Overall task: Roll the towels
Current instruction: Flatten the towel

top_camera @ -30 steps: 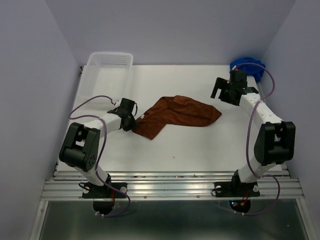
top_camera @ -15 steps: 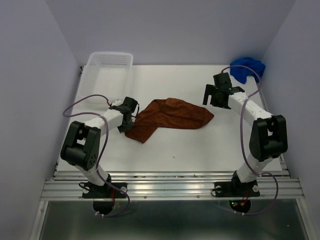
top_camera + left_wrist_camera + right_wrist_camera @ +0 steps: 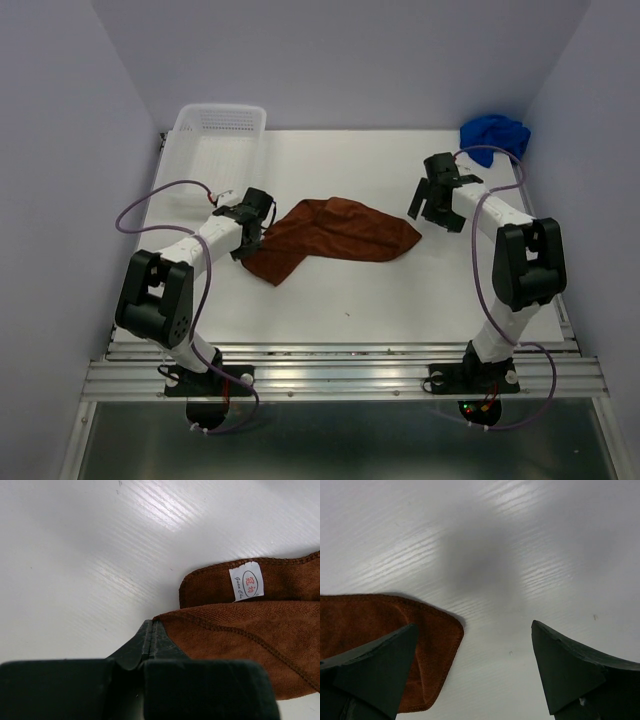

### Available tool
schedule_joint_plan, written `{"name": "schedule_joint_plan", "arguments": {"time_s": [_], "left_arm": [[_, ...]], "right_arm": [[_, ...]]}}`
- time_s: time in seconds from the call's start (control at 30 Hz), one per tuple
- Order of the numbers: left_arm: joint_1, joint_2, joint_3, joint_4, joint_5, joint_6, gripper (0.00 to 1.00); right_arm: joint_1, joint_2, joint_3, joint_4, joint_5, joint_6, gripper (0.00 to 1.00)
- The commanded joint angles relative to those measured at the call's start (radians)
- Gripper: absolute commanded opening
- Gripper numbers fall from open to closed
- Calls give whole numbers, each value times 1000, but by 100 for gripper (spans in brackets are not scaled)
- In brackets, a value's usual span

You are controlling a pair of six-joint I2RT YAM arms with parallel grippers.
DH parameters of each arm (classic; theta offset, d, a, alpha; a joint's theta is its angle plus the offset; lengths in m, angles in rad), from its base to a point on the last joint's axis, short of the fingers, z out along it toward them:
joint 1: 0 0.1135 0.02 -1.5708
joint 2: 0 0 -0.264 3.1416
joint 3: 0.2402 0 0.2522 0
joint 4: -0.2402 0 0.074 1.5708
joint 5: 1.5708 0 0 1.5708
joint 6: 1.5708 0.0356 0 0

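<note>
Near the middle of the white bench [image 3: 400,290], the rust-brown towel [image 3: 335,232] lies crumpled and partly folded over itself, its length running left to right and one lobe trailing toward the near left. At its left end the left end effector [image 3: 247,238] is pinched tight on the towel's hemmed edge. The left wrist view shows the two fingers pressed together with cloth caught between them, and a small white label [image 3: 246,581] sewn to the fold just beyond. Over on the right, the right end effector [image 3: 428,207] hangs with its fingers spread wide, holding nothing. From its wrist camera, one finger sits above the rounded right corner of the brown towel and the other over bare bench; whether either touches the surface I cannot tell. The royal blue towel [image 3: 495,133] sits bunched in the far right corner, well apart from both arms. A white perforated basket [image 3: 220,118] stands at the far left corner
</note>
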Motion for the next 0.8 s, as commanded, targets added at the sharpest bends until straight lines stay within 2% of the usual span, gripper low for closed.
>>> {"name": "schedule_joint_plan", "arguments": {"time_s": [0.0, 0.67, 0.77], "left_arm": [[2, -52, 31, -36, -38, 12, 0], [1, -56, 18, -13, -6, 23, 0], [1, -52, 20, -16, -5, 23, 0]], "right_arm": [[-16, 39, 14, -12, -53, 29, 100], [-16, 70, -38, -26, -102, -14, 100], [-16, 88, -38, -32, -108, -15, 95]]}}
